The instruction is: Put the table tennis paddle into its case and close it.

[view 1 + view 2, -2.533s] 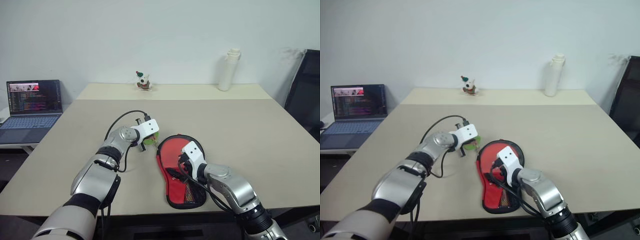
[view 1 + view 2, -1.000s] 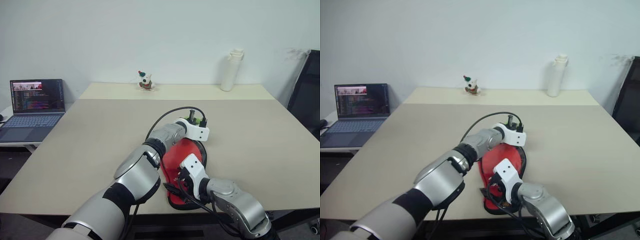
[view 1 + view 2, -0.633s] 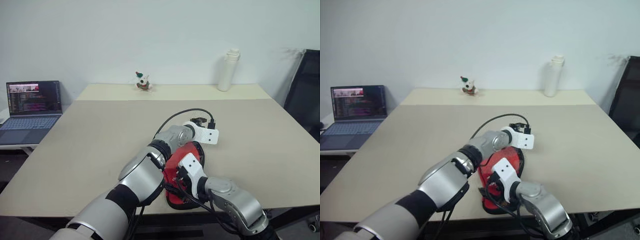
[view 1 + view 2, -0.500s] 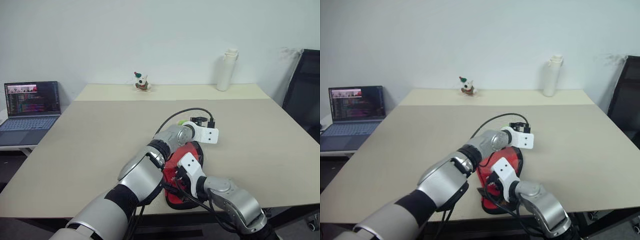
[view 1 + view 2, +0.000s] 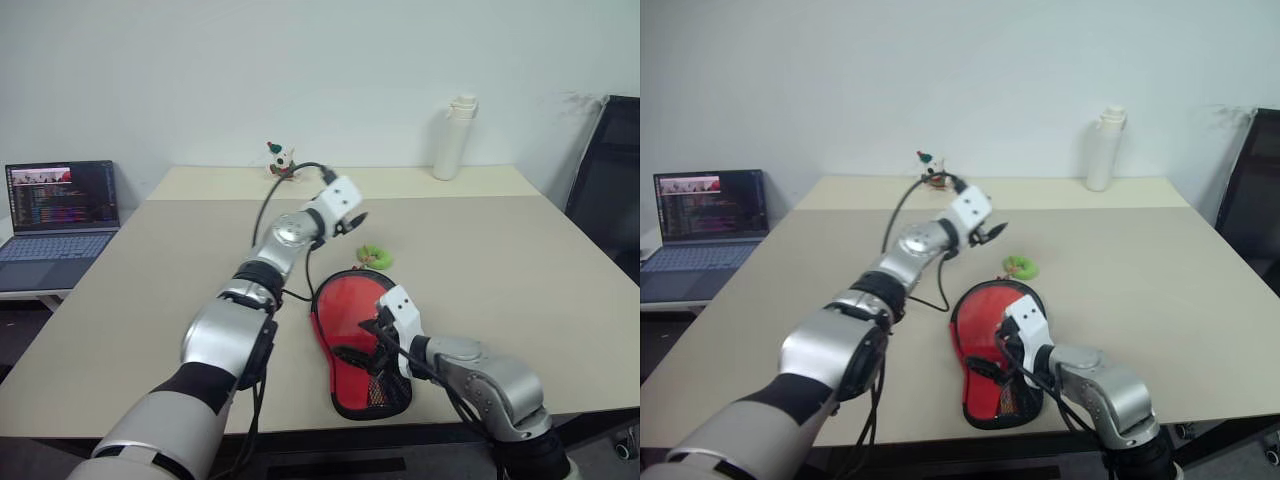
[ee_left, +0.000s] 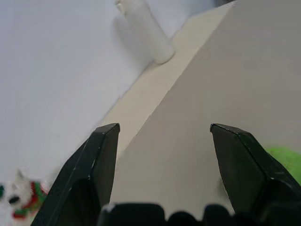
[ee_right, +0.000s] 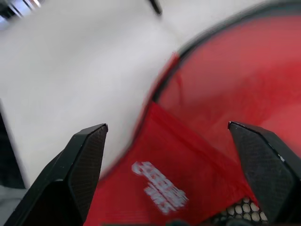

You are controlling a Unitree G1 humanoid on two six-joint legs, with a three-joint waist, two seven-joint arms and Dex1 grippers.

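Case (image 5: 358, 340): red side up, mesh pocket toward the counter's (image 5: 520, 270) near edge. Left tool (image 5: 352, 222): fingers apart, empty, raised above the counter. Right tool (image 5: 372, 338): fingers wide apart over the case.

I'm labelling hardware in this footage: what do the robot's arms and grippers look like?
Both arms are silver-grey metal with black joint bands and a black section near the shoulder. Each wrist carries a white block with small dark dots. A black cable loops along the left arm to the left gripper, another runs by the right gripper. Each gripper has two black, wedge-shaped fingers.
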